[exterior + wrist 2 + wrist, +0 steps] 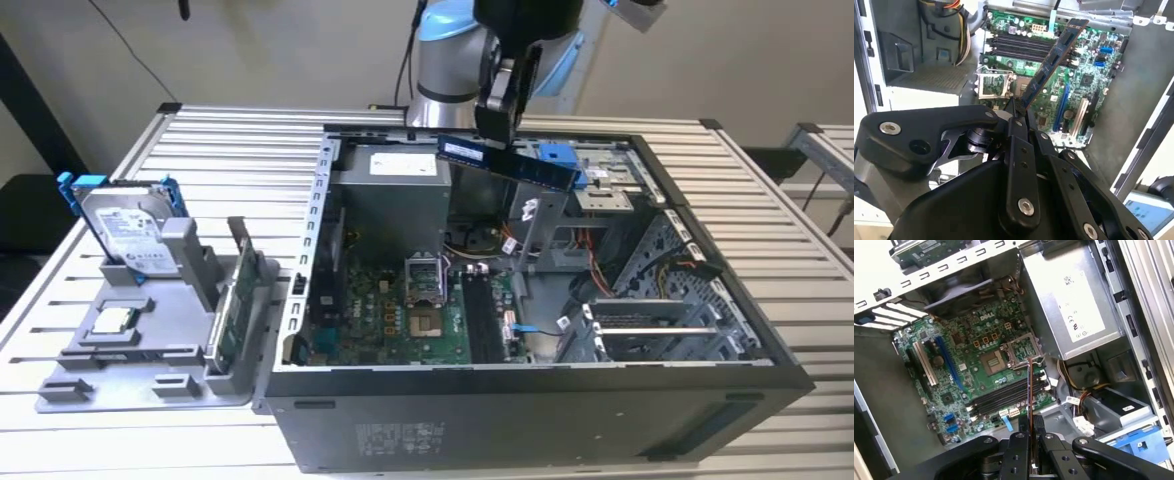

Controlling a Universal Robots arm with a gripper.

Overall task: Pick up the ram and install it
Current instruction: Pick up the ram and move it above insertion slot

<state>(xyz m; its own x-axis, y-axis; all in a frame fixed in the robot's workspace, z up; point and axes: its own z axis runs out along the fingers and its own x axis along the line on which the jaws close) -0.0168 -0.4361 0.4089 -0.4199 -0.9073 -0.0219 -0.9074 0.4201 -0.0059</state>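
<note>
Hanging above the open computer case [534, 420], the gripper [497, 135] has its two black fingers closed tight on the ram [514, 162], pinching the thin board between them with no gap showing. In the exterior view the ram is held in the air over the back of the case, above the edge of the gray power supply [387, 180] and well apart from the motherboard [400, 320] on the case floor.

The ram's long axis runs nearly level and dips a little toward the exterior view's right. The fingers hold its upper edge, nearer the end on the exterior view's left. In the second wrist view the ram [1054, 60] reaches away from the gripper [1018, 107] with its row of black chips facing the camera. In the first wrist view the ram [1029, 390] shows edge-on as a thin line rising from the gripper [1030, 432]. This line crosses the dark memory slots [1004, 397] without touching them.

A small white sticker sits on the ram near its end on the exterior view's left. The power supply [1069, 305] carries a large white label with printed marks. The motherboard [979, 355] has white lettering beside its processor socket. The case's near wall has a block of pale print. The hard drive [127, 230] stands in a blue frame on the gray holder [120, 370] and bears a white label. An upright green card [234, 300] stands at the holder's edge beside the case.
</note>
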